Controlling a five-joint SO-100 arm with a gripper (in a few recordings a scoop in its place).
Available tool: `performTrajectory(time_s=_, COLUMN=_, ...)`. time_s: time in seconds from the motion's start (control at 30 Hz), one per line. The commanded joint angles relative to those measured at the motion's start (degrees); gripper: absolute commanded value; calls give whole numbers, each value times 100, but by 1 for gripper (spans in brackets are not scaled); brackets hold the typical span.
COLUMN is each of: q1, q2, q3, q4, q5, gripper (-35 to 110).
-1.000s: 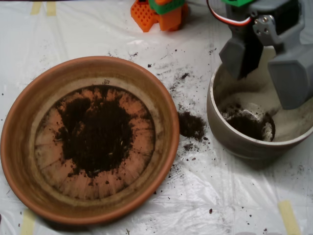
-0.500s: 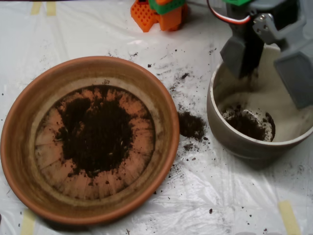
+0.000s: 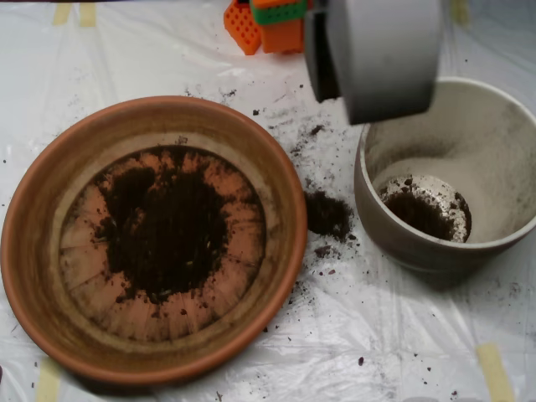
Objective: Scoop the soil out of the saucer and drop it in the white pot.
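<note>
The gripper (image 3: 377,54) is hovering at upper right, fingers' state unclear; soil (image 3: 167,230) is lying in the saucer (image 3: 33,251); some is sitting in the white pot (image 3: 502,151).

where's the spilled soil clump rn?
Overhead view: the spilled soil clump lies on the plastic sheet right of centre, in the gap between the saucer and the white pot.

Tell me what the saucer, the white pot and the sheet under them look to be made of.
Saucer: unglazed terracotta clay by its look, matte orange with a dusty pale ring and radial ridges.
White pot: likely ceramic or plastic; matte off-white walls stained grey-brown, so the look leaves it open.
Sheet: thin clear plastic film, judging by its wrinkles and glossy glints, held down with tape strips.
</note>
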Motion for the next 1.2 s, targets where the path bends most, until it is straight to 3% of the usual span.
performTrajectory(time_s=0.0, q1=580, q2=747, q3=290, q4=-237, q5=185, gripper=44)
performTrajectory(time_s=0.4, q1=2320, q2=2347, q3=4614, q4=-1951, q5=-88, gripper=45)
performTrajectory(time_s=0.67, q1=3129, q2=2294, q3=6935, q4=-3463, q5=-343, gripper=45)
performTrajectory(time_s=0.87, q1=3498, q2=1740, q3=7365, q4=-4087, q5=-369, gripper=45)
performTrajectory(time_s=1.17, q1=3542, q2=-404, q3=6179, q4=-4131, q5=-281, gripper=44)
